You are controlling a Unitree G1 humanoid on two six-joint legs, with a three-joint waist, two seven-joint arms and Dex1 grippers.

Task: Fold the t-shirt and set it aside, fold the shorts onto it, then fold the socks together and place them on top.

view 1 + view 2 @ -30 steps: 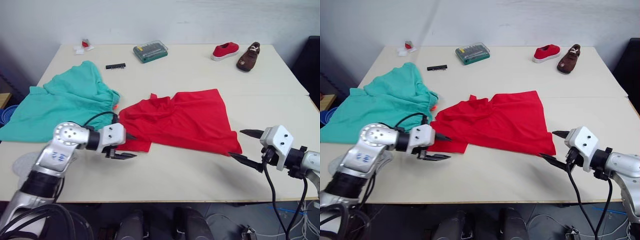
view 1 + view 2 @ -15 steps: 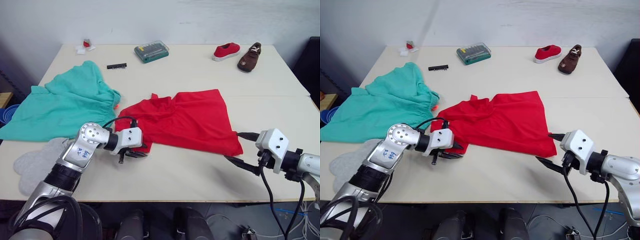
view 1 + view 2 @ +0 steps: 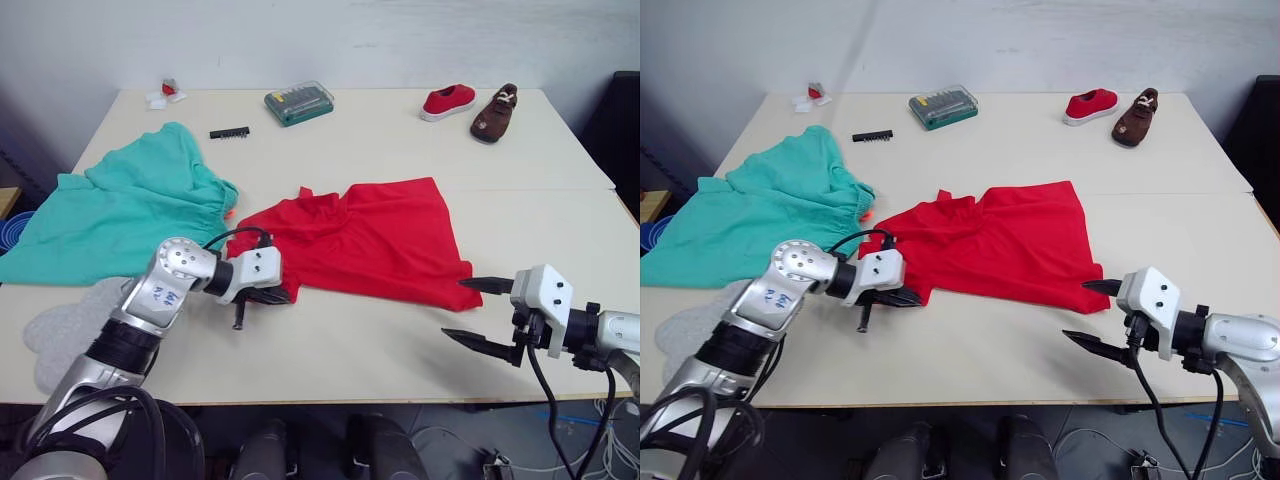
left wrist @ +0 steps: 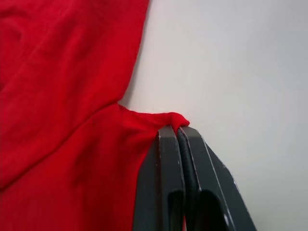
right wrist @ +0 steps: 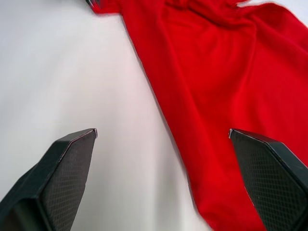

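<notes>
Red t-shirt (image 3: 375,235): spread mid-table, long axis left-right
Left gripper (image 4: 179,131): clamped on near-left corner of t-shirt
Right gripper (image 3: 478,311): spread wide, empty, just beside near-right corner; nearer arm for that corner
Next move, judged: right advance onto hem

Looks like a lab or test room: plain white wall (image 3: 400,40), one pale bare-topped table (image 3: 380,130) against it, loose cables (image 3: 600,440) on the floor off its near right corner, and clothes, shoes and a small tool case (image 3: 299,102) mixed together.
</notes>
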